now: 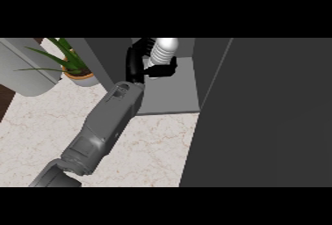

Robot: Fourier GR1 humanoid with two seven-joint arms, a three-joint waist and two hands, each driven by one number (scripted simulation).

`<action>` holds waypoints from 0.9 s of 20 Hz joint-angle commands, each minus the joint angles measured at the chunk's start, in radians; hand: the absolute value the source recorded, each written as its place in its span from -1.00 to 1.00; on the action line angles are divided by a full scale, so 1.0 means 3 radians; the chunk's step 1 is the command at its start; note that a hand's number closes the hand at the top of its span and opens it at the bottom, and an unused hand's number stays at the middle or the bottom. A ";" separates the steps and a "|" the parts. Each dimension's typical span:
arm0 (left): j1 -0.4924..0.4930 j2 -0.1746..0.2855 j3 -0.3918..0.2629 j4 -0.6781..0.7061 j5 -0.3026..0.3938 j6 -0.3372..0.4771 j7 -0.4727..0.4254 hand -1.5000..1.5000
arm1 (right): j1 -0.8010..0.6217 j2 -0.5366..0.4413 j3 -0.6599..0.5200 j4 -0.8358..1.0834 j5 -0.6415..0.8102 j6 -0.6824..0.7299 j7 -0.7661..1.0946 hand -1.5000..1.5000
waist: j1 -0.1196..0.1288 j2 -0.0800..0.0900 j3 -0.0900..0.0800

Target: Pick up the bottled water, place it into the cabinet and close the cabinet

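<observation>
My left hand (135, 61) grips the one bottled water (163, 48) at the open cabinet (170, 94), at the far edge of the marble surface (156, 145). My black fingers (162, 70) curl round the bottle's lower part, and its white ribbed body rises, slightly tilted, above and to the right of my palm. The bottle sits inside the cabinet's opening, over its grey floor; I cannot tell whether its base touches that floor. My grey forearm (107, 123) runs in from the lower left, across the surface. Only one of my hands shows. One wide dark panel (266, 114) stands to the right of the opening. Left of the cabinet stand one potted plant (79, 72) and, beside it, one pale rounded object (26, 66).
</observation>
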 commanded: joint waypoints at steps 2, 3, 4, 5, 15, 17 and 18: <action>-0.0102 -0.0017 0.0124 0.0345 0.0071 0.0001 -0.0184 1.00 | 0.0025 -0.0002 0.0043 -0.0231 0.0048 0.0015 0.0125 -1.00 | -0.0017 0.0011 -0.0002; -0.0137 -0.0017 0.0105 0.0402 0.0096 0.0048 -0.0121 1.00 | 0.0104 -0.0123 -0.0053 -0.0283 0.0014 0.0050 0.0072 -1.00 | -0.0048 0.0014 0.0000; -0.0064 0.0060 0.0180 0.0458 0.0044 -0.0094 -0.0316 1.00 | 0.0063 -0.0028 0.0050 -0.0166 0.0089 0.0016 -0.0031 -1.00 | -0.0033 0.0022 -0.0002; -0.0049 -0.0012 0.0216 0.0480 0.0067 0.0018 -0.0331 1.00 | 0.0107 -0.0115 0.0126 -0.0390 0.0124 0.0039 0.0110 -1.00 | -0.0052 0.0017 -0.0004; -0.0204 -0.0009 0.0078 0.0888 -0.0204 0.0348 -0.0347 -1.00 | 0.0094 -0.0197 0.0037 -0.0464 0.0034 0.0037 0.0120 -1.00 | -0.0082 0.0021 -0.0003; -0.0153 -0.0015 0.0025 0.0976 -0.0262 0.0394 -0.0341 -1.00 | 0.0049 -0.0074 0.0139 -0.0161 0.0084 0.0005 -0.0098 -1.00 | -0.0075 0.0027 -0.0002; -0.0232 0.0109 0.0046 0.1016 -0.0258 0.0320 -0.0244 -1.00 | 0.0068 -0.0229 0.0004 -0.0384 -0.0024 0.0071 0.0045 -1.00 | -0.0095 0.0039 -0.0003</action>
